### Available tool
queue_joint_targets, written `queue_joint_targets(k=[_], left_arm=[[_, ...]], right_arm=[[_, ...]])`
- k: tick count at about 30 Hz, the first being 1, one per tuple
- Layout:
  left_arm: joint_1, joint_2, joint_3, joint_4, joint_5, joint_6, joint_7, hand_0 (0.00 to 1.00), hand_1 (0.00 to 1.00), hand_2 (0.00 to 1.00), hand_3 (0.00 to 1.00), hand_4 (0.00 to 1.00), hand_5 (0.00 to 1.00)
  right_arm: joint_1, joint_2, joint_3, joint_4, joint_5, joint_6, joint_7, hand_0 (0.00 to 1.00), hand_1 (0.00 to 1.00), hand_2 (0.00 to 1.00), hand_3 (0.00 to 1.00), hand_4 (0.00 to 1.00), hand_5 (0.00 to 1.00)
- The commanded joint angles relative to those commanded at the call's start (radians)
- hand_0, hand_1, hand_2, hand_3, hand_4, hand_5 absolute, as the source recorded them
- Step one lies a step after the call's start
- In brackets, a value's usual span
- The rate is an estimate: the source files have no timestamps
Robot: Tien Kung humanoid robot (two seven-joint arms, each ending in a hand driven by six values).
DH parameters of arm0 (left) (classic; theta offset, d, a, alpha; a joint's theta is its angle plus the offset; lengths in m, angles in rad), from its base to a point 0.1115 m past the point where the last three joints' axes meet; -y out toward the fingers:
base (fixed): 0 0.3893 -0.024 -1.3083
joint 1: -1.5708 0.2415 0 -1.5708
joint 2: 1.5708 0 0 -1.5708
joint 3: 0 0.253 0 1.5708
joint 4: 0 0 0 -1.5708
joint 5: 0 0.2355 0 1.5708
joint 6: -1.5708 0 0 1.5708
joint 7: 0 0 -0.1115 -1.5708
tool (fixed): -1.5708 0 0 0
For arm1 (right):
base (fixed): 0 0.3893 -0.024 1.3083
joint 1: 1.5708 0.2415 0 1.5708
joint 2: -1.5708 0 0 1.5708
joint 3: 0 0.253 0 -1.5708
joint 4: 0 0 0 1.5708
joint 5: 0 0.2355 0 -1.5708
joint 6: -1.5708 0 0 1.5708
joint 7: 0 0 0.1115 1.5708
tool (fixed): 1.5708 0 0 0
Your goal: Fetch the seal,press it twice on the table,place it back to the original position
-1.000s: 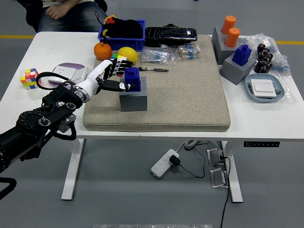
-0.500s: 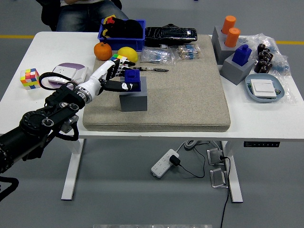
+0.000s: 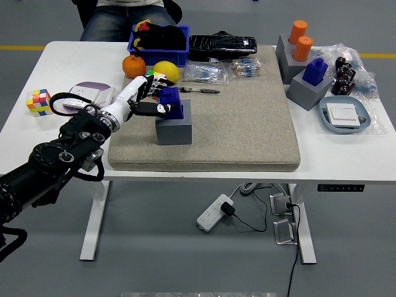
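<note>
Early stage: left hand (image 3: 147,99) fingers closing around blue seal (image 3: 171,101), which sits in its grey holder (image 3: 174,128); lift, both presses, return pending.

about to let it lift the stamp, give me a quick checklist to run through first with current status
1. Left robot hand at the blue stamp: ok, fingers wrap its left side.
2. Firm grip: cannot tell, the contact side is hidden.
3. Stamp still seated in the grey block: ok, not yet lifted.
4. Free pressing space on the beige mat: ok, the area right of the block is bare.
5. Nearby clutter: not ok, the lemon and a small tool lie just behind the stamp.
6. Right arm: not in view.
</note>
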Motion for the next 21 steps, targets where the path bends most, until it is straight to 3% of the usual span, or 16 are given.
queue_joint_targets(k=[3, 4, 10, 17, 21], left_arm=[[-0.003, -0.004, 0.008, 0.005, 0.002, 0.001, 0.002, 0.707, 0.602, 0.514, 0.536, 0.757, 0.002], [-0.003, -0.005, 0.011, 0.006, 0.001, 0.000, 0.003, 0.686, 0.509, 0.433, 0.510, 0.727, 0.002], [-0.001, -0.008, 0.014, -0.002, -0.003, 0.001, -0.002, 0.681, 0.480, 0.407, 0.502, 0.721, 0.002], [-0.001, -0.011, 0.003, -0.024, -0.047, 0.050, -0.073, 0.668, 0.459, 0.392, 0.496, 0.717, 0.002], [-0.003, -0.010, -0.005, -0.043, -0.054, 0.056, -0.086, 0.668, 0.459, 0.392, 0.496, 0.717, 0.002]], right_arm=[[0.000, 0.001, 0.002, 0.000, 0.000, 0.000, 0.000, 0.861, 0.795, 0.766, 0.765, 0.841, 0.532], [0.000, 0.001, 0.002, 0.000, 0.000, 0.000, 0.000, 0.861, 0.795, 0.767, 0.765, 0.842, 0.532], [0.000, 0.002, 0.003, -0.001, -0.001, -0.001, 0.000, 0.861, 0.795, 0.767, 0.765, 0.841, 0.533], [-0.001, 0.002, 0.002, 0.000, 0.000, -0.002, 0.000, 0.861, 0.795, 0.766, 0.765, 0.841, 0.532], [-0.001, 0.002, 0.002, 0.000, 0.000, -0.003, 0.001, 0.861, 0.795, 0.766, 0.765, 0.841, 0.532]])
